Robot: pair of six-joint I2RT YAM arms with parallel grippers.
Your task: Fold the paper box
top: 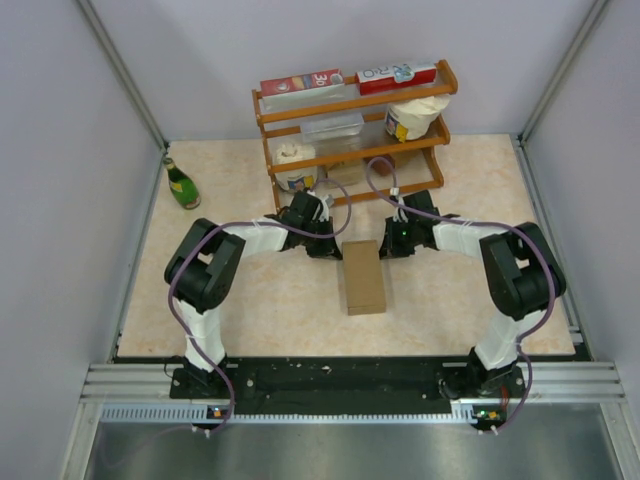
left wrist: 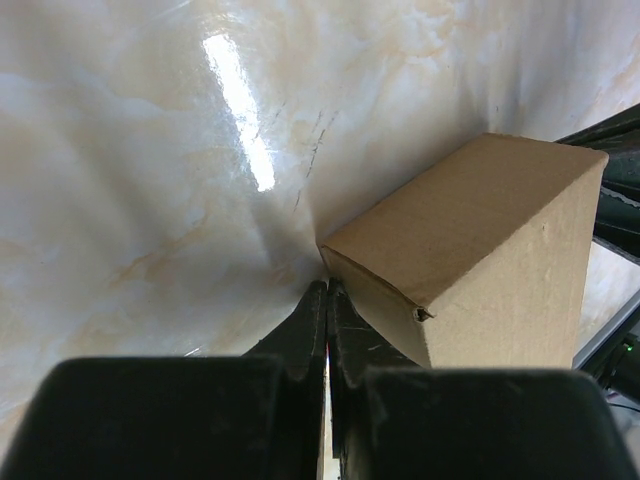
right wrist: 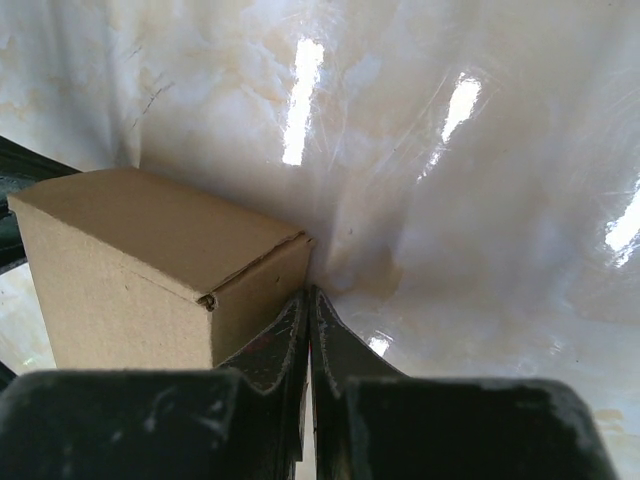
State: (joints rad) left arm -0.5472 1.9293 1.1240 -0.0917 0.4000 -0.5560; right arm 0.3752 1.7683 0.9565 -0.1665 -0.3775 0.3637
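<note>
The paper box is a plain brown closed carton lying on the marble table, long side running front to back. My left gripper is shut at its far left corner, tips against the box's long left side with nothing between them. At the far right corner sits my right gripper, also shut, its tips touching the bottom edge of the box. Neither gripper holds anything.
A wooden rack stands at the back with red printed cartons, a clear tub and white jars. A green bottle stands at the back left. Grey walls enclose the table on three sides.
</note>
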